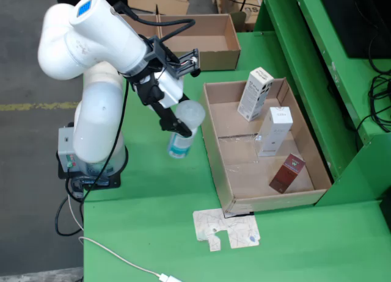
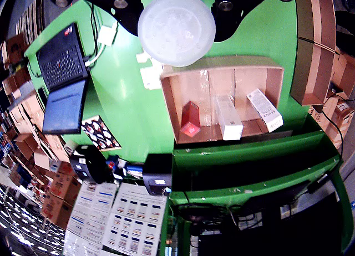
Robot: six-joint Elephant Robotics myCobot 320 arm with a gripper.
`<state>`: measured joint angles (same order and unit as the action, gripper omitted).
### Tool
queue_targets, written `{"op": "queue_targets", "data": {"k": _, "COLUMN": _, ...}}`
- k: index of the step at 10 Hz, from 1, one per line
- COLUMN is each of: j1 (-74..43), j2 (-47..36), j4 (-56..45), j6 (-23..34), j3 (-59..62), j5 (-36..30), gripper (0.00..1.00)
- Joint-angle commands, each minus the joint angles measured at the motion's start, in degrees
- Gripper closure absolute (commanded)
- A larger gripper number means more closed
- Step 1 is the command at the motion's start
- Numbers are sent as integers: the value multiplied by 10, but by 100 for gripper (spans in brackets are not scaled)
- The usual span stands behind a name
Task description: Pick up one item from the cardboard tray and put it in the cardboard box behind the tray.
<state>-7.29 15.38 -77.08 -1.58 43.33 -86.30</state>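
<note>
Tool [image 1: 174, 124] grips clear bottle [image 1: 183, 130] with teal label

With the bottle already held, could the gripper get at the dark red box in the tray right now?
Probably not. The gripper is shut on a clear bottle, held outside the tray. The dark red box lies uncovered at the tray's near end, but the jaws are occupied.

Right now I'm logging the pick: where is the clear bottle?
In the fixed view the clear bottle hangs in the gripper above the green table, left of the cardboard tray.
</note>
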Motion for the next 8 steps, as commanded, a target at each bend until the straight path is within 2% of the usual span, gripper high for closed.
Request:
{"op": "queue_targets", "data": {"k": 1, "j1": 518, "j2": -318, "j4": 79, "j6": -259, "j3": -433, "j5": 173, "gripper": 100}}
{"op": "queue_targets", "data": {"k": 2, "j1": 518, "j2": -318, "j4": 79, "j6": -259, "j3": -433, "j5": 173, "gripper": 100}}
{"op": "queue_targets", "data": {"k": 3, "j1": 539, "j2": -314, "j4": 85, "j6": -271, "j3": -433, "j5": 128, "gripper": 100}}
{"op": "queue_targets", "data": {"k": 4, "j1": 539, "j2": -314, "j4": 85, "j6": -271, "j3": -433, "j5": 128, "gripper": 100}}
{"op": "queue_targets", "data": {"k": 5, "j1": 584, "j2": -308, "j4": 72, "j6": -311, "j3": -433, "j5": 169, "gripper": 100}}
{"op": "queue_targets", "data": {"k": 6, "j1": 492, "j2": -139, "j4": 16, "j6": -248, "j3": -207, "j5": 179, "gripper": 100}}
{"op": "queue_targets", "data": {"k": 7, "j1": 358, "j2": -8, "j4": 140, "j6": -139, "j3": -179, "j5": 85, "gripper": 100}}
{"op": "queue_targets", "data": {"k": 8, "j1": 358, "j2": -8, "j4": 140, "j6": -139, "j3": -179, "j5": 85, "gripper": 100}}
